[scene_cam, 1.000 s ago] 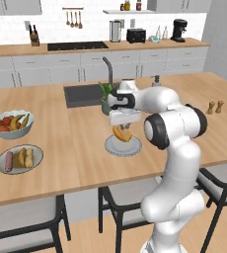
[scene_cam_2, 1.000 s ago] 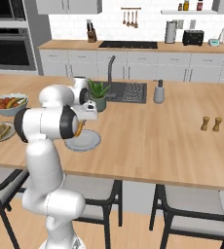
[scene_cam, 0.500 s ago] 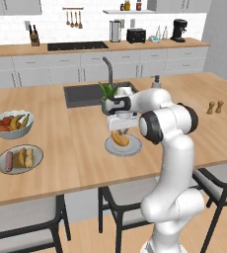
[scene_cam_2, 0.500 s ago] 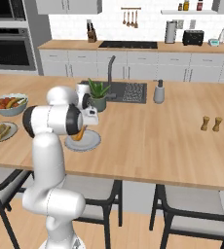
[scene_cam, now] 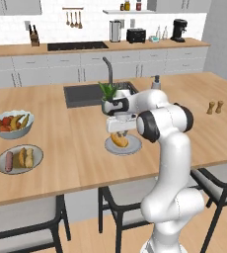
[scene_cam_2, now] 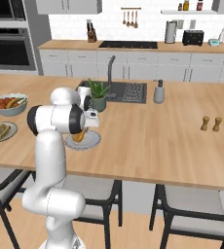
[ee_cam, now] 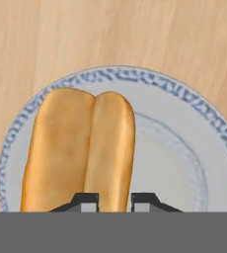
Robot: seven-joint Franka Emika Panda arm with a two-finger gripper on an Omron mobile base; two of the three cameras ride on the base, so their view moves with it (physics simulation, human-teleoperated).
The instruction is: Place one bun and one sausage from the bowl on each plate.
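A split golden bun (ee_cam: pixel 81 148) lies on a pale plate (ee_cam: pixel 184 94) on the wooden island. My gripper (ee_cam: pixel 116 200) hangs straight down over it, its fingertips pressed close on either side of the bun's right lobe. From the base views the same plate (scene_cam: pixel 132 148) (scene_cam_2: pixel 93 141) sits under the gripper (scene_cam: pixel 119 132) (scene_cam_2: pixel 83 131), with the bun (scene_cam: pixel 119 141) (scene_cam_2: pixel 78 137) resting on it. A second plate (scene_cam: pixel 17 171) (scene_cam_2: pixel 9 136) at the far left holds a sausage (scene_cam: pixel 8 161) and a bun (scene_cam: pixel 25 157). The bowl is at the far left too.
A pale fruit bowl (scene_cam: pixel 12 131) (scene_cam_2: pixel 9 111) stands behind the left plate. A sink (scene_cam: pixel 86 94) and a potted plant (scene_cam: pixel 108 96) (scene_cam_2: pixel 98 95) lie just beyond the gripper. Salt and pepper shakers (scene_cam: pixel 214 106) (scene_cam_2: pixel 211 123) stand far right. Stools line the near edge.
My gripper has come down with the bun from above the plate, and the bun now rests on the plate.
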